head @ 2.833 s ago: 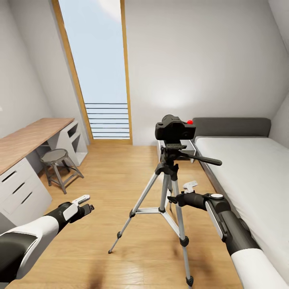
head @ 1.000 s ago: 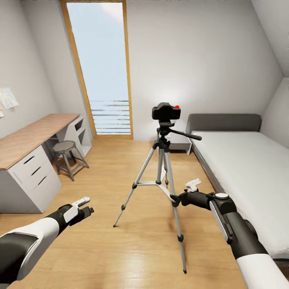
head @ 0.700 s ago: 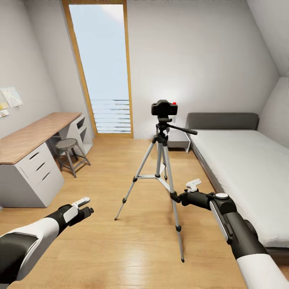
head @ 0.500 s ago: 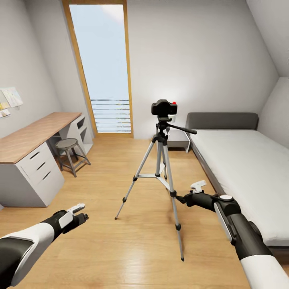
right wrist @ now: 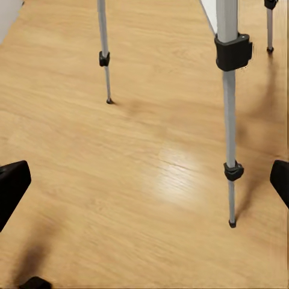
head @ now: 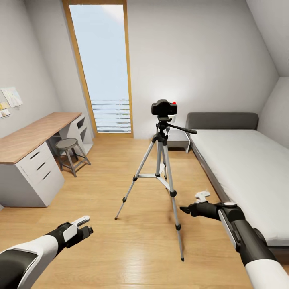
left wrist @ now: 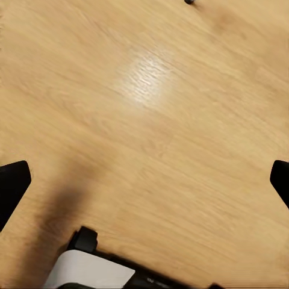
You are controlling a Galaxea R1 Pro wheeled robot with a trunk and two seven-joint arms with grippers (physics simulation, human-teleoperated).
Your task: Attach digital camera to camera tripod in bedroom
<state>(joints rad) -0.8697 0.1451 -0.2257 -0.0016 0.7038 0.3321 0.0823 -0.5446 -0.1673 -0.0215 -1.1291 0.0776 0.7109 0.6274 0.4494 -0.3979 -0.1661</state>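
While the digital camera (head: pixel 163 108) sits mounted on the head of the camera tripod (head: pixel 160 168), which stands on the wood floor (head: pixel 120 249) beside the bed (head: pixel 249 168), both arms hang low: left end effector (head: pixel 83 229) and right end effector (head: pixel 192 204) each spread wide, empty.

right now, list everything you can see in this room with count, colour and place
digital camera: 1, black with red button, on the tripod head
camera tripod: 1, silver legs, black joints, mid-floor
bed: 1, grey frame, white mattress, by right wall
desk: 1, wood top, white drawers, by left wall
stool: 1, grey, beside desk
window: 1, wood-framed, back wall
left gripper: 1, black-white, open, low over floor
right gripper: 1, black-white, open, near tripod leg
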